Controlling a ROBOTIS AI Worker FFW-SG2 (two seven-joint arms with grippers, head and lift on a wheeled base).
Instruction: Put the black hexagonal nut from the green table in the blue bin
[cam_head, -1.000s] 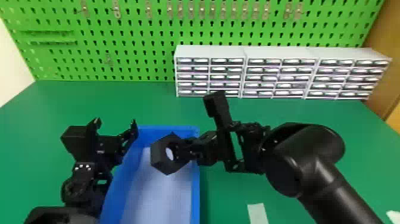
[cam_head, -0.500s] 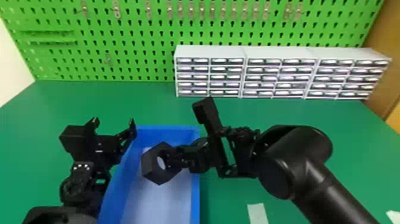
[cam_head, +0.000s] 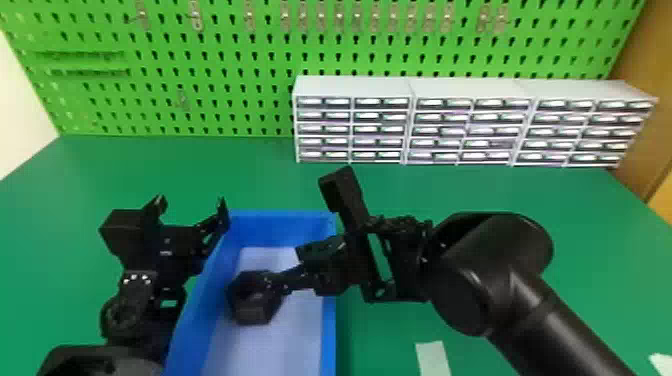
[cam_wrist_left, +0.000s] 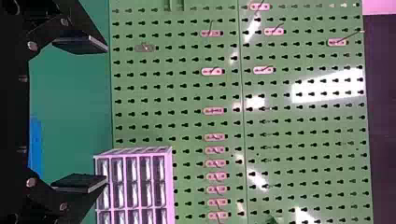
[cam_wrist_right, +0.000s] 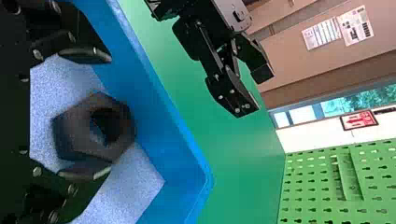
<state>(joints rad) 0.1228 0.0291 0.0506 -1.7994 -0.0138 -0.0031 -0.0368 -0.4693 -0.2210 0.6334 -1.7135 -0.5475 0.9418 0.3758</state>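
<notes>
The black hexagonal nut (cam_head: 255, 297) is inside the outline of the blue bin (cam_head: 327, 350), just off the fingertips of my right gripper (cam_head: 281, 281). In the right wrist view the nut (cam_wrist_right: 86, 133) looks blurred, below the open right gripper (cam_wrist_right: 95, 114); a gap separates it from one finger, and it overlaps the other finger's tip. Whether it touches the bin floor, I cannot tell. My left gripper (cam_head: 191, 202) is parked at the bin's left side, open with nothing held; in the left wrist view, the left gripper (cam_wrist_left: 95, 114) has widely parted fingers.
White drawer cabinets (cam_head: 352, 130) line the back of the green table (cam_head: 200, 170), against a green pegboard (cam_head: 240, 65). A pale strip (cam_head: 433, 357) lies on the table right of the bin. The left arm stands close beside the bin's left wall.
My right arm has moved left over the bin with the nut. The nut now sits lower relative to the fingertips and looks let go. The left arm has barely moved.
</notes>
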